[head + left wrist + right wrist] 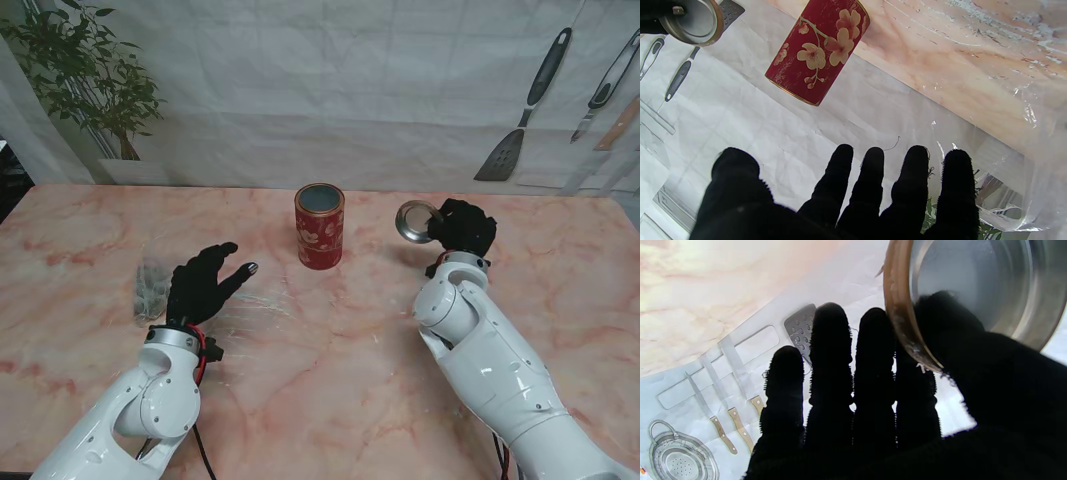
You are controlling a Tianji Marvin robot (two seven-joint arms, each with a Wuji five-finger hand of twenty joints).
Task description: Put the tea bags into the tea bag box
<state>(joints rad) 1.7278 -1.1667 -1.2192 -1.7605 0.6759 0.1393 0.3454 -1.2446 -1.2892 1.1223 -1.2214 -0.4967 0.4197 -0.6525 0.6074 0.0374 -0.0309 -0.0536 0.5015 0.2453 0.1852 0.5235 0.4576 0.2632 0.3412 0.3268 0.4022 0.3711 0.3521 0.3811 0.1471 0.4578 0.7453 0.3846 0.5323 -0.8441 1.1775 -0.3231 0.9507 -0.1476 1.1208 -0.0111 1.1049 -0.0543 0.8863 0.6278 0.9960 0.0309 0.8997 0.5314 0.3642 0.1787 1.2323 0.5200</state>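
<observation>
Right hand (pixel 462 228), gloved in black, is raised over the pink marbled table top (pixel 340 330) on the right side and grips a round silver metal lid with a brass-coloured rim (pixel 413 221). In the right wrist view the thumb (pixel 940 320) presses across the lid's hollow inside while the other fingers (pixel 830 350) stand straight and close together behind the rim (pixel 895 306).

Left hand (pixel 205 283), also in a black glove, hovers over the left part of the table with its fingers spread and holds nothing; the left wrist view shows four fingers (pixel 870 180) apart from one another and the thumb (pixel 735 170) off to one side. A sheet of clear crinkled plastic (pixel 1033 140) lies on the table near this hand.

Between the two hands, farther from me, the red cylindrical tea tin with a pale flower pattern (pixel 319 227) stands upright near the table's middle, its top uncovered and its dark inside visible. The lid is held just to the right of it, apart from the tin.

Just left of the left hand lies a small greyish heap of tea bags in clear wrapping (pixel 151 285), too blurred to count.
</observation>
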